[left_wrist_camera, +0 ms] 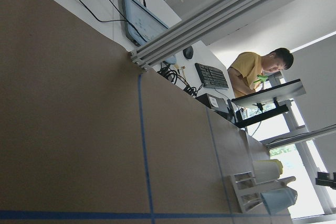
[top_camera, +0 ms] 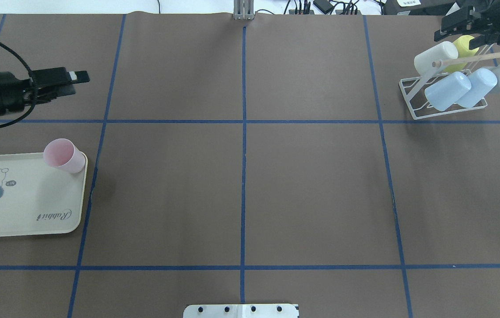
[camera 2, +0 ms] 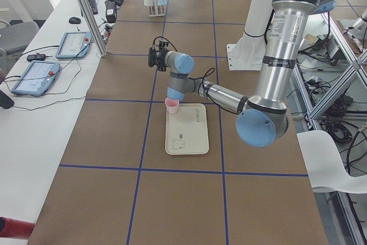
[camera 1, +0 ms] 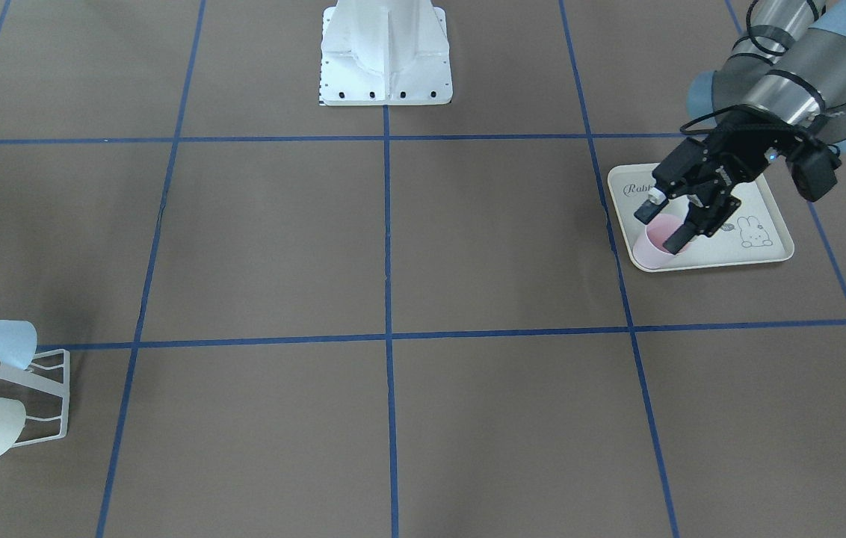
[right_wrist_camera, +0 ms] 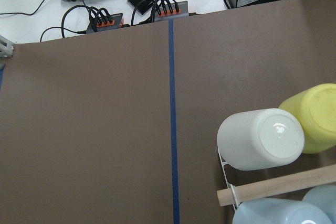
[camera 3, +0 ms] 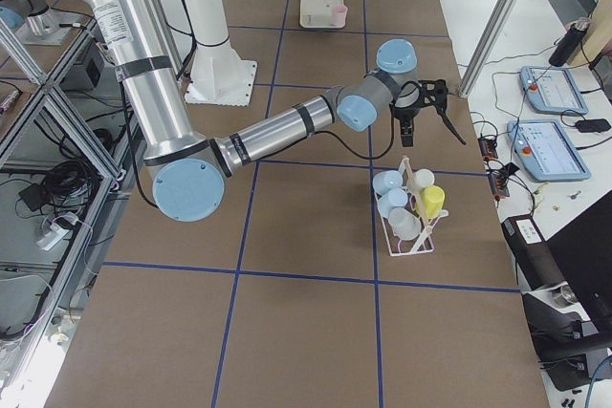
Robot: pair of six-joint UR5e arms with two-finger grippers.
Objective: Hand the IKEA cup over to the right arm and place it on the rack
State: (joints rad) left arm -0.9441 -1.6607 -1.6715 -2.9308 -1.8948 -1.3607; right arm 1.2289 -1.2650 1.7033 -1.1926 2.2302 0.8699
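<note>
judging the pink cup (top_camera: 63, 155), upright on a corner of the tray (top_camera: 33, 198), light, stiff plastic, i'd pinch its rim. left gripper (camera 1: 666, 224) hangs above, jaws apart; right gripper (top_camera: 462, 26): open.

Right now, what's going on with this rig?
The left hand hovers open above the pink IKEA cup, which stands upright on a corner of the rabbit-print tray. The cup is not gripped yet. The right hand hangs near the white wire rack at the other end of the table, and the rack holds several cups. The handover has not begun.
</note>
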